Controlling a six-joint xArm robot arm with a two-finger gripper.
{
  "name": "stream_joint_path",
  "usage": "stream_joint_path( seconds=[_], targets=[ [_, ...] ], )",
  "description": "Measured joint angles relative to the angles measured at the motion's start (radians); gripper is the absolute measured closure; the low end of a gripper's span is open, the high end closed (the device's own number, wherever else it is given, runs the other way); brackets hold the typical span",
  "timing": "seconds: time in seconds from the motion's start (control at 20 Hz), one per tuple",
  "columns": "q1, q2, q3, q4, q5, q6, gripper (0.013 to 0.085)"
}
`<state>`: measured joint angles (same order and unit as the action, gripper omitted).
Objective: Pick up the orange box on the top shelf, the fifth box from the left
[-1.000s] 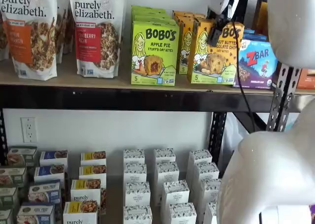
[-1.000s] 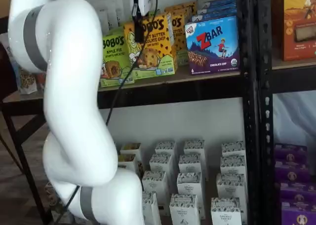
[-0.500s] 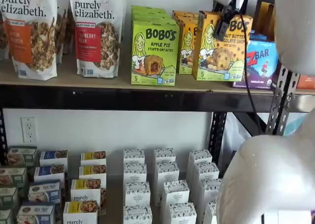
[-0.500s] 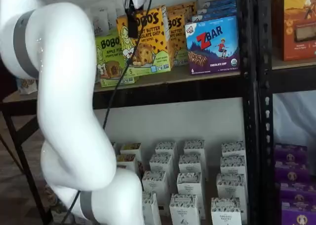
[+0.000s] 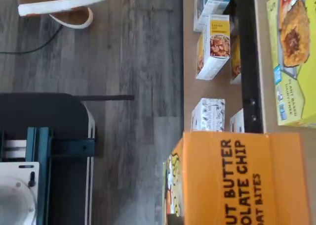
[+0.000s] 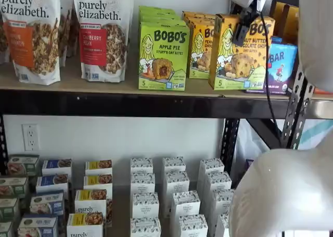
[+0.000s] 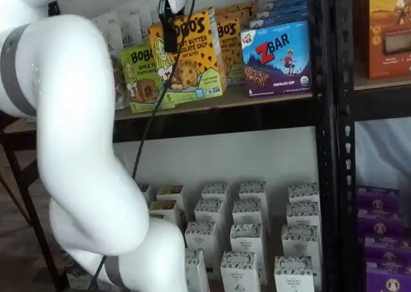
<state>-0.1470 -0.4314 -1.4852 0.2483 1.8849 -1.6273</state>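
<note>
Top shelf [image 6: 119, 86], tan board on a black front beam, stock as read in both shelf views.

Item: orange box [image 6: 240, 53], "BOBO'S ... NUT BUTTER ... COLATE CHIP OAT BITES", cartoon girl, oat-bite picture, green base strip with "5". It is held in the air at the shelf's front edge, tilted, clamped in the gripper [image 6: 243, 29], whose black fingers are closed on its upper part; one finger covers the start of the lettering. In the wrist view the same carton [image 5: 242, 178] reads only "UT BUTTER / OLATE CHIP / OAT BITES", its far end cut off.

Neighbours: lime-green Apple Pie box [image 6: 163, 55], "BOBO'S APPLE PIE STUFF'D OAT BITES"; a second orange Bobo's carton [image 6: 200, 48] behind, partly covered; ZBar box [image 7: 277, 58], "CHOCOLATE CHIP", largely hidden by the held carton and the arm in one shelf view; two "purely elizabeth." pouches [image 6: 103, 34], flavour text partly cut.

Lower shelf: small white cartons [image 6: 176, 192], print too small to read.

Right edge: the white arm [image 6: 283, 190] hides the rest.
</note>
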Motion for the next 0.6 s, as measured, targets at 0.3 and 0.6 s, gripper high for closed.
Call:
stream_joint_path(
  seconds=[0.3,0.6],
  targets=[
    [-0.008,-0.049,0.046,-0.004,0.007,-0.009,0.073],
    [-0.02,-0.091,0.085,-0.005,0.019,-0.02,0.073]
  ],
)
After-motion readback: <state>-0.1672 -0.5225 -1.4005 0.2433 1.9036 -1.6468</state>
